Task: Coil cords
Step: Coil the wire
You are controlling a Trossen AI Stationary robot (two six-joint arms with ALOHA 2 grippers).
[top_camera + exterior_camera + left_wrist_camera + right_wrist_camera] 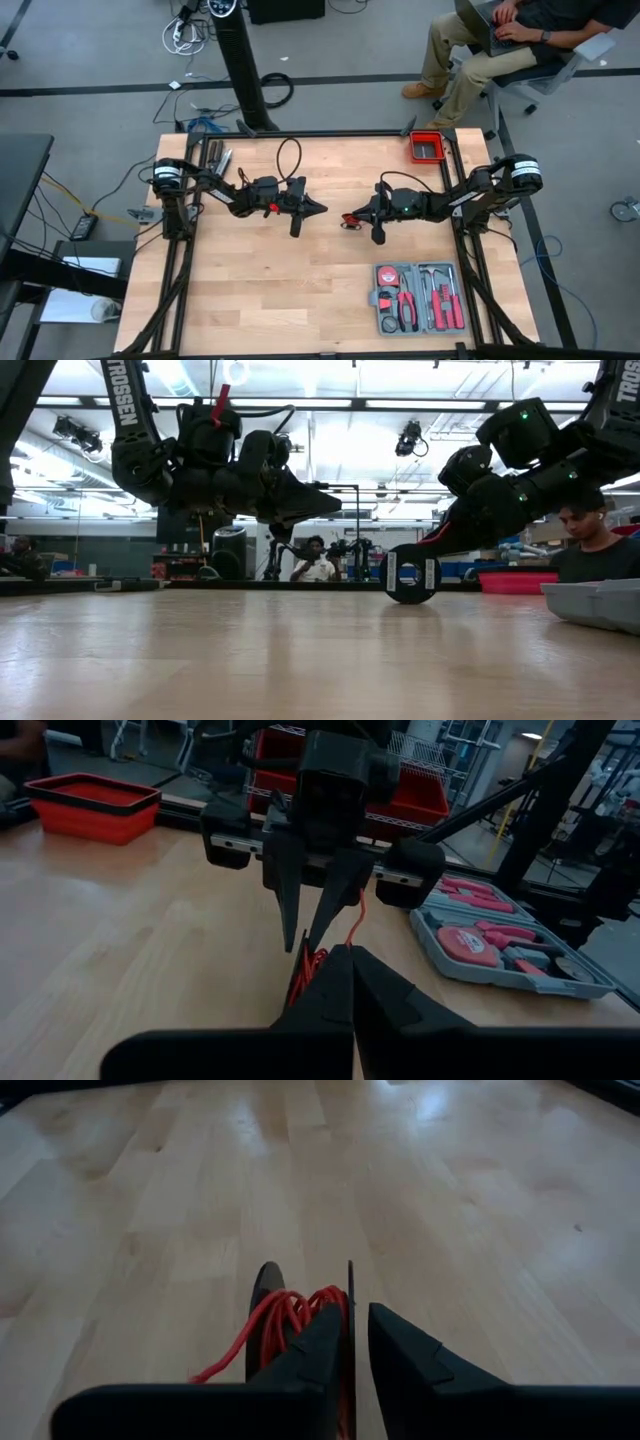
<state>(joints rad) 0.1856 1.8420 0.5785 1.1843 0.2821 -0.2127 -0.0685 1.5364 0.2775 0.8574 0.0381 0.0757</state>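
Note:
A thin red cord point(285, 1315) is wound on a small black spool point(412, 575) at the middle of the table. The spool's lower rim looks set on the tabletop. My right gripper point(355, 1345) comes at it slanting down from the table's right, fingers a little apart, with the spool's thin flange point(350, 1295) between them. My left gripper point(350, 965) is level and shut, and faces the spool from the table's left. One loose strand point(356, 920) runs from the spool back toward my right gripper. In the high view both grippers point(320, 208) point(347, 219) nearly meet. My left gripper holds nothing at its closed fingertips, reaching in level from the table's left. The strand rises in a slack curve from the spool. My right gripper has the flange close against one finger point(315, 1350), with a gap to the other. I cannot tell whether it touches.
A grey tool case point(418, 297) with red-handled tools lies near the front right of the table. A red bin point(428, 147) sits at the far right corner. A person sits beyond the table's far right point(500, 40). Bare wood stretches toward the near left point(260, 290).

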